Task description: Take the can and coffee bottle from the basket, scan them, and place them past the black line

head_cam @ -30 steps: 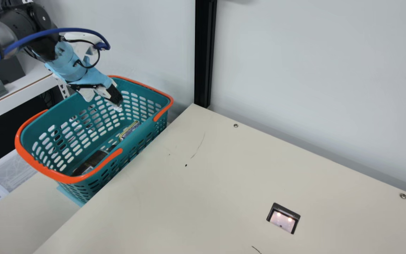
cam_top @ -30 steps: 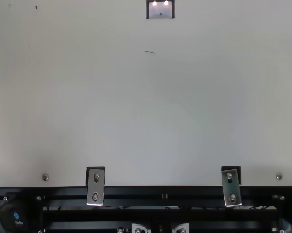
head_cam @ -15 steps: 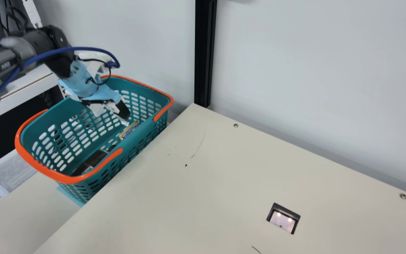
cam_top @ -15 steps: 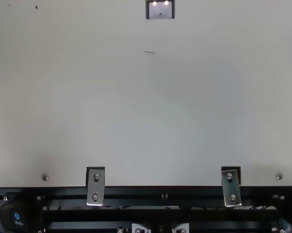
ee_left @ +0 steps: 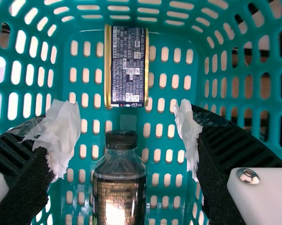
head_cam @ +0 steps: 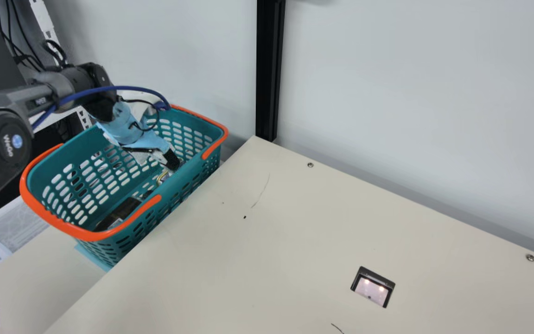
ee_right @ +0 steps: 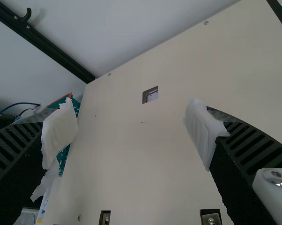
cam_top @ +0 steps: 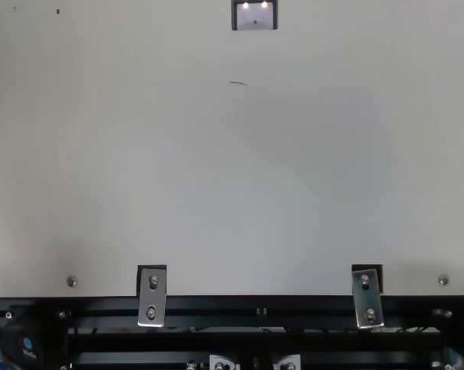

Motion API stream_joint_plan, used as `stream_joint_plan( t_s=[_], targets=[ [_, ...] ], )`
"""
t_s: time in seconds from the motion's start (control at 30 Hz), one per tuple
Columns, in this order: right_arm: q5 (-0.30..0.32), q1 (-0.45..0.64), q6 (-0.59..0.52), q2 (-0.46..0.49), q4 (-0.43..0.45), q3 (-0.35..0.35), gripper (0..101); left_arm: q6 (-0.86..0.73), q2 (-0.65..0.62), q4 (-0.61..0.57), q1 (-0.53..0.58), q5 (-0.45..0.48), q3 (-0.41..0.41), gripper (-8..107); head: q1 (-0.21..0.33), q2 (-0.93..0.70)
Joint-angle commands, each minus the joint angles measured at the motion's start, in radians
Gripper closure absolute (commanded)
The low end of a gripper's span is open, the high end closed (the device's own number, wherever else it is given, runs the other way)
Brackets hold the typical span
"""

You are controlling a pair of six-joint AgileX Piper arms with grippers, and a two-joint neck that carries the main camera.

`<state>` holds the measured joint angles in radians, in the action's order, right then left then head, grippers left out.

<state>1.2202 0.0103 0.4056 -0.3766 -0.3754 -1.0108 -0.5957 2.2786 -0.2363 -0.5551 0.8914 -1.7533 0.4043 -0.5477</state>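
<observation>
Inside the teal basket, my left gripper points down at the far end in the main view. In the left wrist view the same gripper stands open, its tissue-wrapped fingers wide apart. The can, dark with gold rims, lies on the basket floor beyond the fingertips. The coffee bottle, dark with a black cap, lies on the floor in line with the can, between and below the fingers. In the main view the bottle is at the basket's near end. My right gripper is open over the table, holding nothing.
The scanner window is set into the cream table. A black upright post stands at the wall behind the table's far corner. Orange handles lie along the basket's rim. Metal brackets sit at the table's front edge.
My left arm has moved down and to the right in the main view, lowering its gripper deeper into the basket, now partly in front of the can. The basket and its contents have not moved.
</observation>
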Motion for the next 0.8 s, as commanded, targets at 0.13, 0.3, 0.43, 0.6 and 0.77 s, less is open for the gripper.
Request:
stream_joint_plan(
  t_s=[0.13,0.3,0.43,0.6,0.77],
  targets=[
    [0.0,0.0,0.0,0.0,0.0,0.0,0,0.022,0.101,0.031,0.008,0.061,-0.134,9,0.032,-0.014],
    [0.0,0.0,0.0,0.0,0.0,0.0,0,0.037,0.177,0.046,0.018,0.117,-0.248,9,0.032,-0.014],
    [0.0,0.0,0.0,0.0,0.0,0.0,0,0.047,0.237,0.053,0.025,0.159,-0.343,9,0.032,-0.014],
    [0.0,0.0,0.0,0.0,0.0,0.0,0,0.062,0.307,0.058,0.035,0.209,-0.457,9,0.032,-0.014],
    [0.0,0.0,0.0,0.0,0.0,0.0,0,0.077,0.369,0.059,0.041,0.254,-0.55,9,0.032,-0.014]
  ],
)
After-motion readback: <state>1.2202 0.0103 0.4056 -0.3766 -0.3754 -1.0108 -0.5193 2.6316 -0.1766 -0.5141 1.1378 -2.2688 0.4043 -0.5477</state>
